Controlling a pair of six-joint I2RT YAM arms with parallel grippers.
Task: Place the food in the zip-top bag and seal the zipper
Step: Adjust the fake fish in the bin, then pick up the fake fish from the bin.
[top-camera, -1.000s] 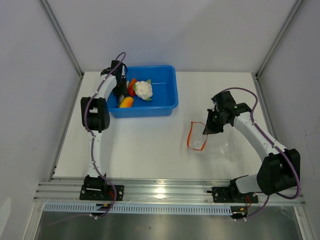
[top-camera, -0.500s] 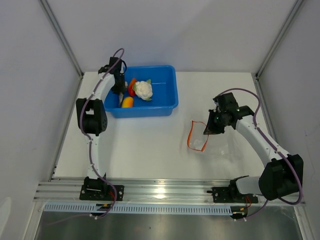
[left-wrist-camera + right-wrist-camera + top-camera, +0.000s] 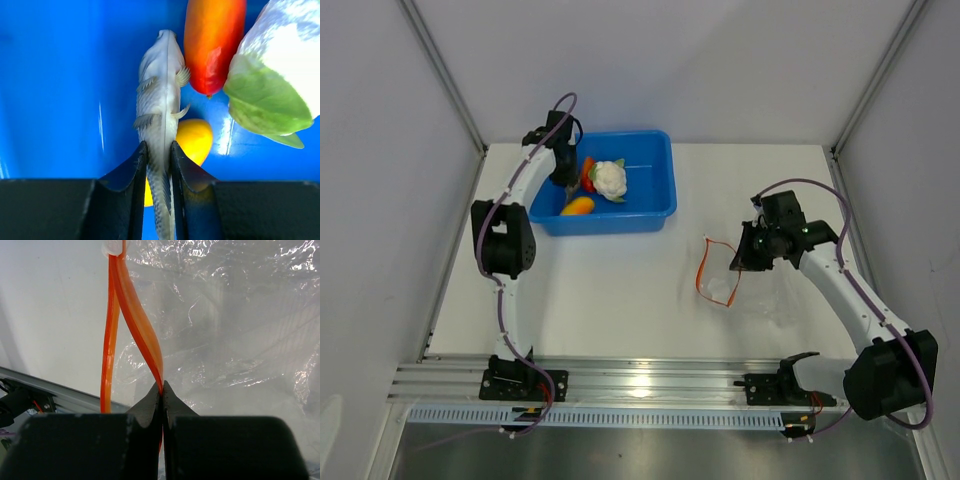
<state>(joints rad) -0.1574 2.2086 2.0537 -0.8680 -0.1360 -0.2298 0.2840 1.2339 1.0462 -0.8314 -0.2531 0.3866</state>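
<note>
White table (image 3: 620,290); grey fish (image 3: 160,95) in left gripper (image 3: 158,147), orange zipper (image 3: 136,322) in right gripper (image 3: 161,386)

The tub (image 3: 655,188) sits far left on the table (image 3: 610,290), holding the cauliflower (image 3: 611,180), pepper (image 3: 587,175), carrot-like piece (image 3: 578,206) and fish (image 3: 160,115). The zip-top bag (image 3: 752,290) lies well to its right, nearer the front.

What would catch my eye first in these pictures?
The bright blue tub at far left stands out, with a white cauliflower inside, and there the left hand clamps a grey fish. On the right, the right hand pinches the red-orange zipper of a clear bag.
</note>
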